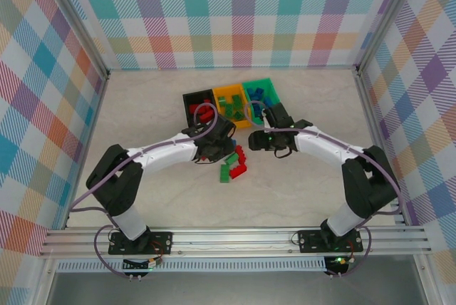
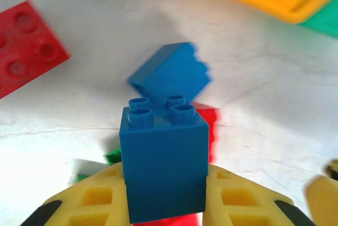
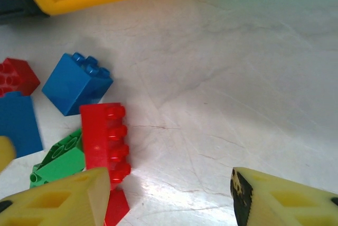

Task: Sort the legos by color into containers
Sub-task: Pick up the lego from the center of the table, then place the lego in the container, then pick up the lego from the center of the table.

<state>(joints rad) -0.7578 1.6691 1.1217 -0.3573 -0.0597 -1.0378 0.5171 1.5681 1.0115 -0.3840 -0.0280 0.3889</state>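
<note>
Left wrist camera catches left tool (image 2: 166, 197) clamping a small blue studded plastic brick (image 2: 162, 147); right tool (image 3: 169, 189) gapes empty.

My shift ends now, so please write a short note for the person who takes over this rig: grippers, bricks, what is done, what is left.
Left gripper: shut on a blue brick.
Right gripper: open, holds nothing, low over the loose bricks.
Done: red bricks lie in the black bin, green ones in the orange-yellow bin, blue ones in the green bin.
Left: bin the held blue brick, then the pile in front of the bins: a loose blue cube, a long red brick, a green brick and a few more.
</note>
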